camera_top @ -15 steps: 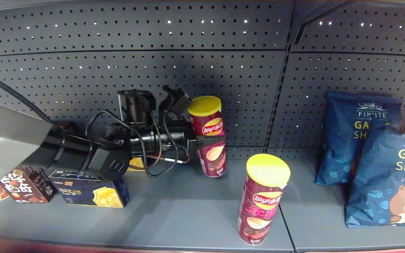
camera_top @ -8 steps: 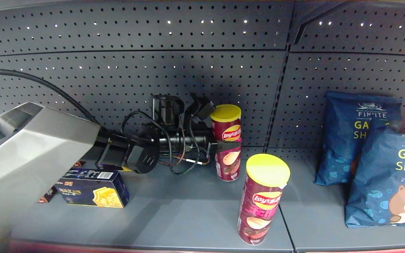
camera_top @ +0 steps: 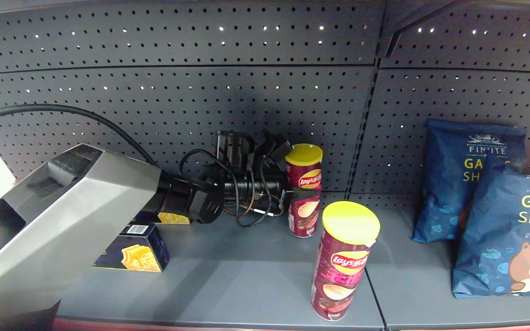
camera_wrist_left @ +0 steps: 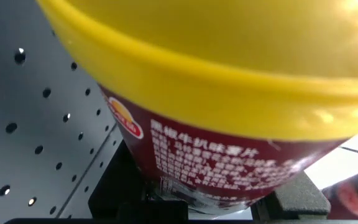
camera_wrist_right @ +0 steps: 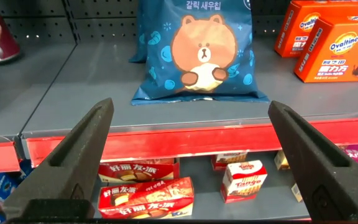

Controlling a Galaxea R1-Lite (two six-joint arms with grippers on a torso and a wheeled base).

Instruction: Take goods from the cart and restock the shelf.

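Observation:
A maroon chip can with a yellow lid stands upright at the back of the grey shelf, close to the pegboard wall. My left gripper is shut on its middle, the arm coming in from the left. In the left wrist view the same can looms large with its yellow lid uppermost. A second, identical can stands nearer the front edge, to the right. My right gripper hangs open with nothing between its fingers, out in front of the shelf's red edge strip.
Blue bear-print snack bags lean at the right of the shelf; one such bag faces the right wrist. A dark blue box lies at the left. Orange boxes and lower-shelf snack packs sit beyond.
My left arm has carried the can rightward and deeper into the shelf, from tilted and raised to upright against the back wall. The front can and bags have not moved.

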